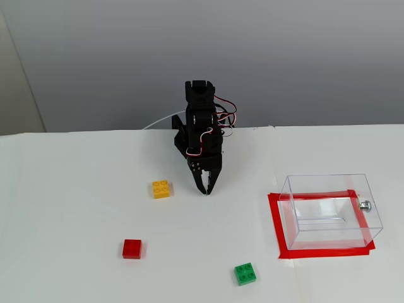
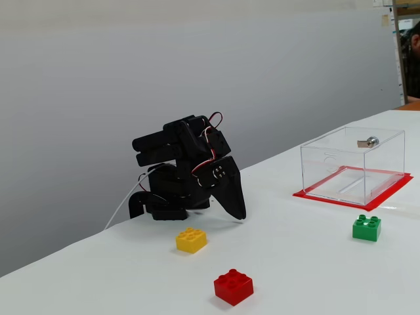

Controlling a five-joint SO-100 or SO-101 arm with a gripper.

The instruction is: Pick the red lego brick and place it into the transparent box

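Yellow brick [image 1: 161,189] beside jaws, green brick [image 1: 245,274] apart

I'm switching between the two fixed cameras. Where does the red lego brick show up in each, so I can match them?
In a fixed view from above: the red lego brick lies lower left, below and left of the yellow brick.
In a fixed view from the side: it sits at bottom centre, nearest the camera.
Shared landmark: the yellow brick, lying between the red brick and the arm's gripper.
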